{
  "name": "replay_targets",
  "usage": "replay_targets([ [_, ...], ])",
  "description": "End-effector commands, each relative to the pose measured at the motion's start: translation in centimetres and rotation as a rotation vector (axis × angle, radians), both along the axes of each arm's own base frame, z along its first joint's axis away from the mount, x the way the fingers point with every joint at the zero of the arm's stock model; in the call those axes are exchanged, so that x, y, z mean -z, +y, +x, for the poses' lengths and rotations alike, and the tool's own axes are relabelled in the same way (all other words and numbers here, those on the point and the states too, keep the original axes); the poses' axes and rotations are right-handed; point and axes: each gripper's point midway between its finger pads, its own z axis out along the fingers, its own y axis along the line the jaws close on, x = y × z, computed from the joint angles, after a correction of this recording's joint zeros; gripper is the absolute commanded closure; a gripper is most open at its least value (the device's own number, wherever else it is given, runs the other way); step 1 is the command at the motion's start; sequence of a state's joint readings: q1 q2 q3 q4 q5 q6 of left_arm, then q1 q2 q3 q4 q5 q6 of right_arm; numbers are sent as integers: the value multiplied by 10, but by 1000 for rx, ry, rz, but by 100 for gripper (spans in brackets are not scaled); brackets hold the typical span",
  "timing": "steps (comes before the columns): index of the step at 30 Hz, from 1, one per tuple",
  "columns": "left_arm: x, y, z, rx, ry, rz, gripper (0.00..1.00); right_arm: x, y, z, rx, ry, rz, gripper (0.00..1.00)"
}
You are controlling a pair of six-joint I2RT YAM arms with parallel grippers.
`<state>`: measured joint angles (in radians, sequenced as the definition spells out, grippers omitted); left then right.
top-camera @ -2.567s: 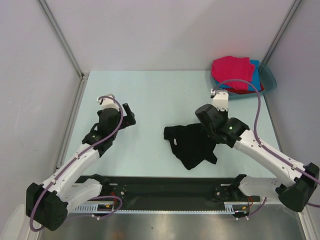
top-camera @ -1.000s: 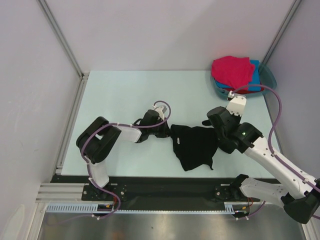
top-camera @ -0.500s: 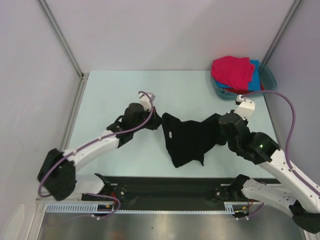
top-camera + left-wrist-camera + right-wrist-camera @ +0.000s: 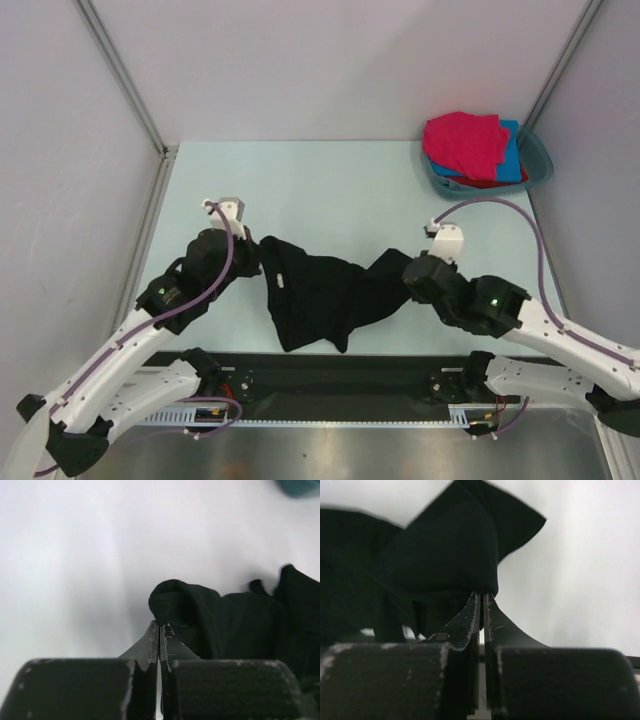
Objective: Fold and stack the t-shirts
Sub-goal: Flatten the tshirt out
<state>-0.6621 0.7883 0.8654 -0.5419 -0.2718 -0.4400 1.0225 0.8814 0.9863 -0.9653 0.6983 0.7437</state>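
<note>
A black t-shirt [image 4: 325, 290] hangs stretched between both arms above the near middle of the table. My left gripper [image 4: 262, 250] is shut on its left edge; in the left wrist view the cloth [image 4: 200, 615] bunches at the pinched fingertips [image 4: 160, 626]. My right gripper [image 4: 405, 275] is shut on the shirt's right edge; the right wrist view shows black cloth [image 4: 450, 550] caught in its closed tips [image 4: 482, 596]. The magenta-pink t-shirt [image 4: 462, 142] lies on top of the bright blue one [image 4: 512, 150] and a red one [image 4: 480, 182] in the basin at the back right.
The teal plastic basin [image 4: 540, 155] sits in the far right corner by the wall. A black rail [image 4: 330, 380] runs along the near edge between the arm bases. White walls close in the pale table [image 4: 330, 190] on three sides.
Both arms have moved left and toward the near edge, carrying the black t-shirt with them. The shirt is pulled wider between the two grippers than before.
</note>
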Motion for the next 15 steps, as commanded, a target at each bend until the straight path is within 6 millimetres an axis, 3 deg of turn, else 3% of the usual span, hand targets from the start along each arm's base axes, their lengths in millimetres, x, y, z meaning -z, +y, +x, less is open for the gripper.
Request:
replay_targets([
  [1,-8,59,-10,-226,1,119,100,23,24,-18,-10,68,37,100],
  [3,-7,73,-14,-277,0,154,100,37,30,-26,-24,77,-32,96],
  [5,0,81,-16,-309,21,190,100,49,23,-27,25,85,-103,83],
  [6,3,86,-15,-336,25,212,100,52,18,-26,53,84,-125,61],
  [8,12,87,-14,-345,58,246,100,55,2,-27,121,84,-182,43],
  [9,15,87,-14,-344,65,258,100,51,-5,-23,160,54,-214,21],
  [11,19,89,-11,-365,74,279,100,41,-26,-21,244,9,-248,14],
  [13,22,86,-9,-350,75,288,100,27,-33,-18,280,-33,-222,11],
  [15,23,83,-6,-340,75,288,100,17,-24,-13,213,-56,-202,12],
])
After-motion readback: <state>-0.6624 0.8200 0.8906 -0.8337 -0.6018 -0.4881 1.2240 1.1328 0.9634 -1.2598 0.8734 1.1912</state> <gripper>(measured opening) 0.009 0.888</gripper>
